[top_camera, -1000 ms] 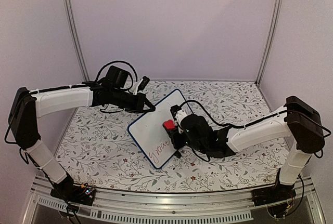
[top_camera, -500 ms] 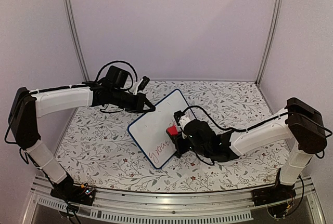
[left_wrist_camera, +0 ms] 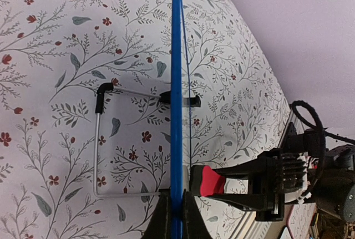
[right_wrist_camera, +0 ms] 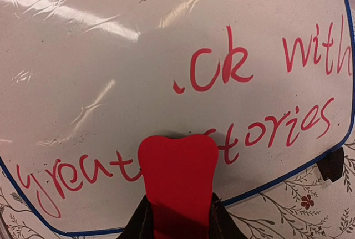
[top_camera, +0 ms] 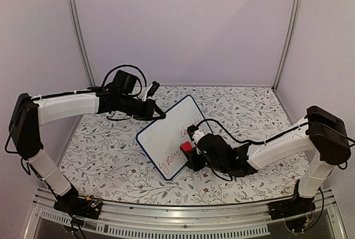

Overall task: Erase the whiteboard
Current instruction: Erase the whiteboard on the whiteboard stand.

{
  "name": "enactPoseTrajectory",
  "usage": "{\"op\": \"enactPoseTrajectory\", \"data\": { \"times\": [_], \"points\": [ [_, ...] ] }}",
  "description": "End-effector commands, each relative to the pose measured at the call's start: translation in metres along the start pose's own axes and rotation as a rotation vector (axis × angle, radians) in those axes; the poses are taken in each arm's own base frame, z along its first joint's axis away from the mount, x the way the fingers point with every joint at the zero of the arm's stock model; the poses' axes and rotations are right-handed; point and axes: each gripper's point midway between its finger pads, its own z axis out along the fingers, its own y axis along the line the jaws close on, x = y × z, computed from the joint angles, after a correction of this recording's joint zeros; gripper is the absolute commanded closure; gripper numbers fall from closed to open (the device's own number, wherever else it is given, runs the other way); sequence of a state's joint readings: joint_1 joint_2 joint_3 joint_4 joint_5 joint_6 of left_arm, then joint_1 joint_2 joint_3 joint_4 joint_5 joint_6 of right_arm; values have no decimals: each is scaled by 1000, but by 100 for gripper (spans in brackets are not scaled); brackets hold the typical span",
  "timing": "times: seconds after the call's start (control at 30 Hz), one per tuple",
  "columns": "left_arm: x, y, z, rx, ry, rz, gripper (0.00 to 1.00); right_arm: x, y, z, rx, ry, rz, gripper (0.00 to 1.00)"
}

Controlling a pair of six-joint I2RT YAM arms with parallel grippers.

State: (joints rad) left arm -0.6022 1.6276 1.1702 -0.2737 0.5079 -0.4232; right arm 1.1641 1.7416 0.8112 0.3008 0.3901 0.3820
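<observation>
The whiteboard (top_camera: 163, 139) stands tilted at mid-table, long axis running near-left to far-right, face toward the near right. The left gripper (top_camera: 162, 116) clamps its far rim. The right gripper (right_wrist_camera: 178, 225) pinches a red eraser (right_wrist_camera: 177, 178) against the lower line of red handwriting (right_wrist_camera: 277, 131).

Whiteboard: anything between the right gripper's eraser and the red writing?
Nothing visible. The right gripper holds the red eraser against the whiteboard face, over the lower line of red writing. The left gripper clamps the board's edge, clear of the text.
</observation>
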Motion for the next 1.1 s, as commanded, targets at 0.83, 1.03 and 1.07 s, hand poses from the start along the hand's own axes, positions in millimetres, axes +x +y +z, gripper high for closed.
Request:
{"op": "enactPoseTrajectory", "data": {
  "times": [0.83,1.03,1.07],
  "points": [
    [2,-22,0,69,5,45,100,-63,-13,21,66,-95,-6,78],
    [2,-21,0,68,5,47,100,-77,-16,27,68,-117,-10,78],
    [2,-22,0,70,4,47,100,-77,-16,28,66,-117,-9,78]
  ]
}}
